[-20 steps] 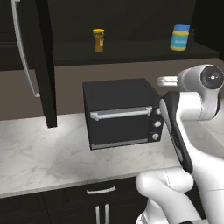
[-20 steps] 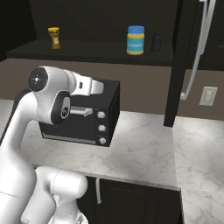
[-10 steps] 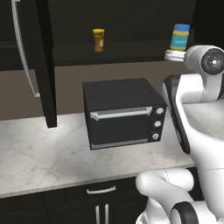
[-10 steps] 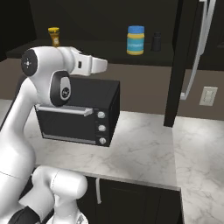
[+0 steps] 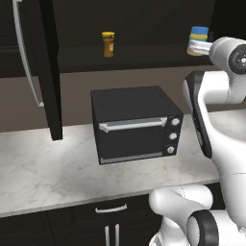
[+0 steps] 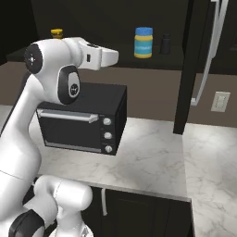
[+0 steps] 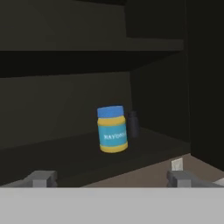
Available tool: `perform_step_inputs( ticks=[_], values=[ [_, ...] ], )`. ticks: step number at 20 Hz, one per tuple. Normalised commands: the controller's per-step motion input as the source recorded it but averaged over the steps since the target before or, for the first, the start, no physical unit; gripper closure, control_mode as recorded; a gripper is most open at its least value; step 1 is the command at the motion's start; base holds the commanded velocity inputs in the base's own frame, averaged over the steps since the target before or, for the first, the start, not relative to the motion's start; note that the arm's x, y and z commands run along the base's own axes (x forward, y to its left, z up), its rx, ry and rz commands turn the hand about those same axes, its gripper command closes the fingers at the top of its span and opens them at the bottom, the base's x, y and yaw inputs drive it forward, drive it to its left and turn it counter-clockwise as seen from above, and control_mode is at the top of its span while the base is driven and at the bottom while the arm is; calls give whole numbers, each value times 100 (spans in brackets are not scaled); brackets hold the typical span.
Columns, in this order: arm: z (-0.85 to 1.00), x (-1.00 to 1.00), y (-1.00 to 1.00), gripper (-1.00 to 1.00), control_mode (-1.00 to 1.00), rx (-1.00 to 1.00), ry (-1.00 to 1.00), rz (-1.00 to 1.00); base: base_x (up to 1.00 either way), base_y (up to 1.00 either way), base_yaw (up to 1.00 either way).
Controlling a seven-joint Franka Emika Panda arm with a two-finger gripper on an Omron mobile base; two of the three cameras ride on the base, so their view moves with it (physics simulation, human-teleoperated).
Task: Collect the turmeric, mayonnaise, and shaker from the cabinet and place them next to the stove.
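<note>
Mayonnaise upright on cabinet shelf, dead centre in hand view, so arm looks lined up on it first. Shaker just behind-right of it, maybe touching, too dark to tell. Turmeric well apart along same shelf. Count: two jars, one shaker, all three not yet collected. Fingers spread wide, holding nothing, short of shelf. Toaster oven on counter below. Door open for access.
</note>
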Motion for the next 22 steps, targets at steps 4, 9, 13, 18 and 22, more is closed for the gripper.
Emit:
perform_step_inputs(
  ticks=[4,9,13,18,22],
  values=[
    [0,5,0,-100,-100,0,0,0,0,0,0],
    [0,21,0,-100,-100,0,2,0,0,0,0],
    [1,30,-11,-100,-100,0,4,0,0,0,0],
    [4,37,-12,-100,-100,0,4,0,0,0,0],
    [4,38,-4,-100,-100,0,5,0,0,0,0]
  ],
)
